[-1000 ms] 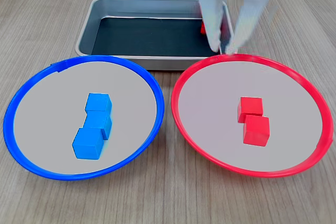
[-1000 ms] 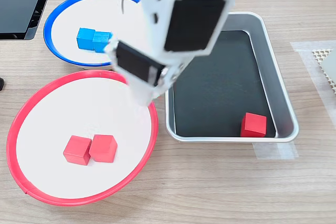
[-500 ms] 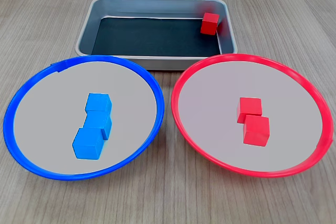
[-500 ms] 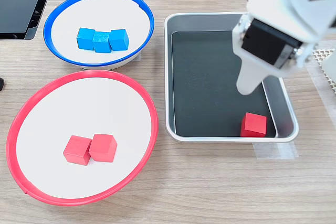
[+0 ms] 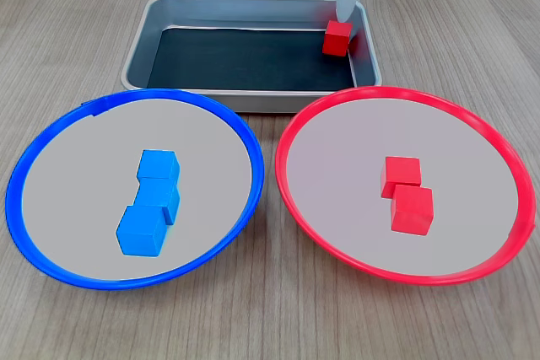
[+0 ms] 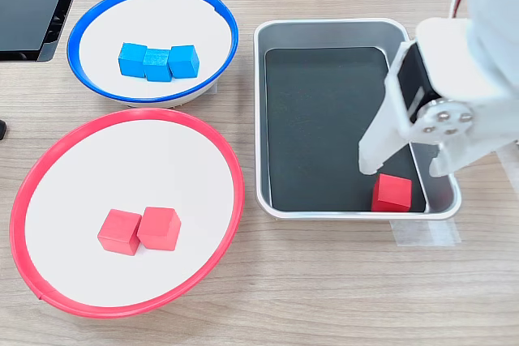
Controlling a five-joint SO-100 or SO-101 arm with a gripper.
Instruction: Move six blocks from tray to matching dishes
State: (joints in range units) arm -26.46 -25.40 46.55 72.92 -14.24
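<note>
**A:** Count check. Blue-rimmed dish [image 5: 25,208]: three blue blocks [image 5: 152,201] resting in it, bunched in a touching row near the centre. Red-rimmed dish [image 5: 506,166]: two red blocks [image 5: 407,194], touching, near the centre. That puts five of six as placed.

**B:** And the sixth?

**A:** Last red block [image 6: 392,193] sits on the black liner of the tray [image 6: 324,27], in the far right corner in the first exterior view; in the second exterior view it is in the tray's lower right corner, close to both walls. The rest of the liner is bare. Remaining, by my judgement: one pick, one carry, one drop into the red-rimmed dish.

**B:** State of the hand?

**A:** The hand [image 6: 409,169] hangs over that same tray corner, jaws spread apart, nothing between them. In the second exterior view one finger comes down just beside the block on the side toward the tray's middle, the other over the tray wall. Whether either tip touches the block I cannot tell.

**B:** Orientation of the block?

**A:** It is a cube, so no long axis to record. It lies flat, faces roughly square to the tray walls. The tray's own long axis runs parallel to the line between the two dishes on the worktop [image 5: 67,6].
</note>
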